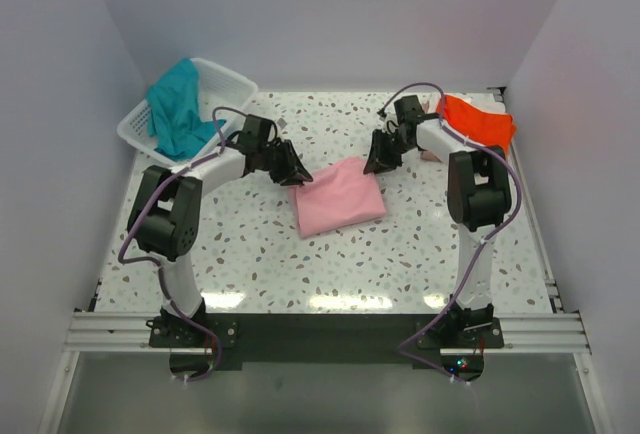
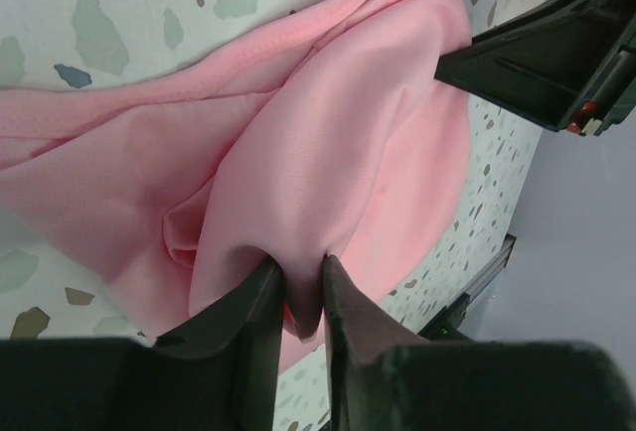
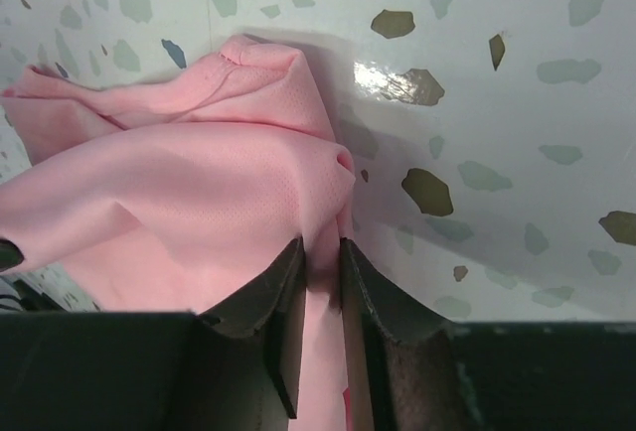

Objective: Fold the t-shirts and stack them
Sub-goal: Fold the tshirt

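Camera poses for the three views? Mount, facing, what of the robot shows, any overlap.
Top external: above and behind the bases, looking down on the table; both arms, pink t-shirt between them, teal t-shirt in the basket, orange t-shirt right.
Left wrist: looking along the left gripper, shut on pink cloth; part of the right arm upper right.
Right wrist: looking along the right gripper, shut on the shirt's edge, table behind.
Shared: all three show the pink t-shirt.

A white lattice basket (image 1: 232, 82) is sitting at the far left corner of the speckled terrazzo tabletop (image 1: 260, 254), close to the left wall. An aluminium rail (image 1: 320, 332) is running along the near edge, and pale walls (image 1: 330, 14) are closing in three sides.
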Controlling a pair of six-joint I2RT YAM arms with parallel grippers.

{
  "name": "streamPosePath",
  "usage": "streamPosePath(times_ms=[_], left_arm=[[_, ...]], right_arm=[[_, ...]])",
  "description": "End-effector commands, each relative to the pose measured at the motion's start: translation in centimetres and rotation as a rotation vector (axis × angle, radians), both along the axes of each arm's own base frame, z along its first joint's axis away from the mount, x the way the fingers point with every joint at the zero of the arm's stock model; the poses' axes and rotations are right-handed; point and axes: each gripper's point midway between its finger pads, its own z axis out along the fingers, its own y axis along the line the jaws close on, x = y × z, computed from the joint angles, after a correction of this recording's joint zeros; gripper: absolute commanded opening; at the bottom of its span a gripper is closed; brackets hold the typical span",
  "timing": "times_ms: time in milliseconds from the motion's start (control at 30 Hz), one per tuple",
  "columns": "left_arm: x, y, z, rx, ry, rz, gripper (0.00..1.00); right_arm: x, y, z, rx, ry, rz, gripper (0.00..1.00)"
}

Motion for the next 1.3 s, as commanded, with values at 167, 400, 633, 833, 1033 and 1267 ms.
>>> streamPosePath(times_ms=[167, 400, 633, 833, 1033, 1267], left_arm=[[1.5, -0.5, 2.5, -0.061, -0.071, 0.03, 0.0], [1.8, 1.9, 3.9, -0.058, -0.086, 0.123, 0.0], [1.3, 3.4, 3.7, -0.074, -0.07, 0.168, 0.0], [0.8, 4.8, 3.4, -0.055, -0.065, 0.208, 0.0], [1.8, 7.2, 1.9, -0.026, -0.071, 0.259, 0.0], [3.8, 8.5, 1.8, 0.051, -0.101, 0.292, 0.77]], right_arm=[[0.9, 1.0, 2.1, 0.061, -0.047, 0.008, 0.0], [1.7, 1.2, 5.1, 0.082, -0.114, -0.015, 0.0], [2.7, 2.3, 7.2, 0.101, -0.173, -0.01, 0.0], [3.9, 4.2, 8.0, 0.124, -0.201, 0.015, 0.0], [5.1, 5.1, 7.3, 0.125, -0.195, 0.022, 0.0], [5.4, 5.2, 7.5, 0.12, -0.201, 0.035, 0.73]])
